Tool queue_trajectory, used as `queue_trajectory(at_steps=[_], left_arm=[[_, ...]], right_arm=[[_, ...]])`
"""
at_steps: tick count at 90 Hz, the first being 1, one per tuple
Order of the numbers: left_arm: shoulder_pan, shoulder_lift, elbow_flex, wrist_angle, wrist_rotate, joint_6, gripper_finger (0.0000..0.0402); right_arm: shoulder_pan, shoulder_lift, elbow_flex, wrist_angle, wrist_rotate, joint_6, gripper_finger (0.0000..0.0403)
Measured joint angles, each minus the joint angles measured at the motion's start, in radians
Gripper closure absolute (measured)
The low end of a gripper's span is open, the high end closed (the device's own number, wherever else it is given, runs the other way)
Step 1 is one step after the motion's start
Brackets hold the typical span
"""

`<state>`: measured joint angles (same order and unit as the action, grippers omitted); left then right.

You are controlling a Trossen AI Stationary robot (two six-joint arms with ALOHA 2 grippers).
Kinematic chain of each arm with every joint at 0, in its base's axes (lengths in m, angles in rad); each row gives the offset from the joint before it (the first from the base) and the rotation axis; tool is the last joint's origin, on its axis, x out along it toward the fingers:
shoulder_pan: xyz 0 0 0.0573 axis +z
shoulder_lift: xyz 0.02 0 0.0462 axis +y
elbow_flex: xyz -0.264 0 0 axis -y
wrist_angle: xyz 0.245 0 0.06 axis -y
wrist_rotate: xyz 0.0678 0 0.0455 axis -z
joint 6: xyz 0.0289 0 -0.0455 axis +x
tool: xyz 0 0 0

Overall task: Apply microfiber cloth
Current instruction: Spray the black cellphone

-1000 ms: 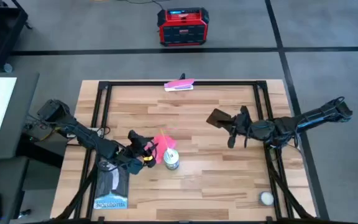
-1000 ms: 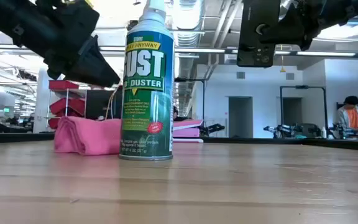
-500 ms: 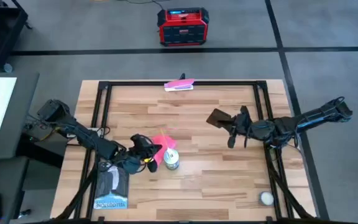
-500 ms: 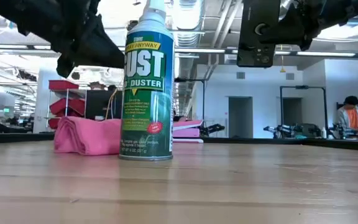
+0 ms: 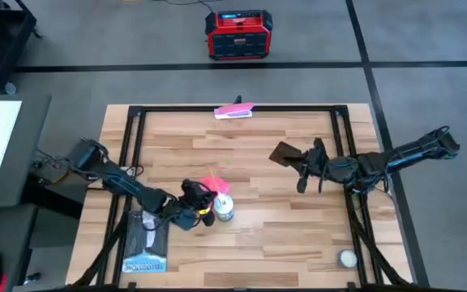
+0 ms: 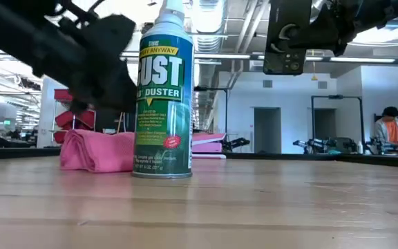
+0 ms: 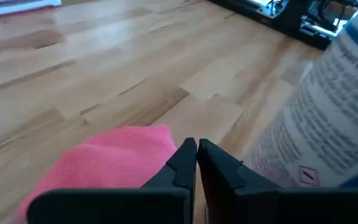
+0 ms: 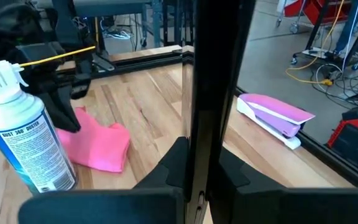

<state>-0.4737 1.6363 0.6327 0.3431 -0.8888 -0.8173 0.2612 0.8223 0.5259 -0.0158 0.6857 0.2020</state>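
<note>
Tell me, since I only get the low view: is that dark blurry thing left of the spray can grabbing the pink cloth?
Observer: No. The left wrist view shows the left gripper shut on nothing, its tips over the microfiber cloth at its edge.
Operator: And the black slab at the top right?
Observer: From above, that is a black phone held by the right gripper over the table's right half, well apart from the duster can.

The wooden worktop (image 5: 258,243) carried the pink microfiber cloth (image 5: 212,187) touching a duster can (image 5: 224,208), a pink-and-white flat item (image 5: 233,111) at its far edge, a printed packet (image 5: 145,243) and a white ball (image 5: 347,259).
</note>
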Motion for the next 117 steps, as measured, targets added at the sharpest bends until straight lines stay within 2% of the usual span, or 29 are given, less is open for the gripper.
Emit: queue_trajectory(at_steps=[10,22,72,88,109,117], left_arm=[[0.02,0.02,0.0,0.13,0.054,0.093,0.0401],[0.031,0.02,0.0,0.21,0.077,0.147,0.0401],[0.032,0.024,0.0,0.267,0.121,0.167,0.0401],[0.054,0.126,0.049,0.401,0.209,0.231,0.0401],[0.082,0.264,0.173,0.416,0.34,0.279,0.0401],[0.084,0.281,0.196,0.412,0.35,0.287,0.0401]], right_arm=[[0.0,0.0,0.0,0.0,0.0,-0.001,0.0389],[0.0,0.0,0.0,-0.001,0.0,-0.002,0.039],[0.0,0.0,0.0,-0.002,0.0,-0.002,0.039],[0.0,0.0,0.0,0.001,0.0,0.0,0.039],[0.002,0.0,0.0,-0.009,-0.002,0.003,0.039],[0.007,0.0,0.0,-0.009,-0.002,0.003,0.039]])
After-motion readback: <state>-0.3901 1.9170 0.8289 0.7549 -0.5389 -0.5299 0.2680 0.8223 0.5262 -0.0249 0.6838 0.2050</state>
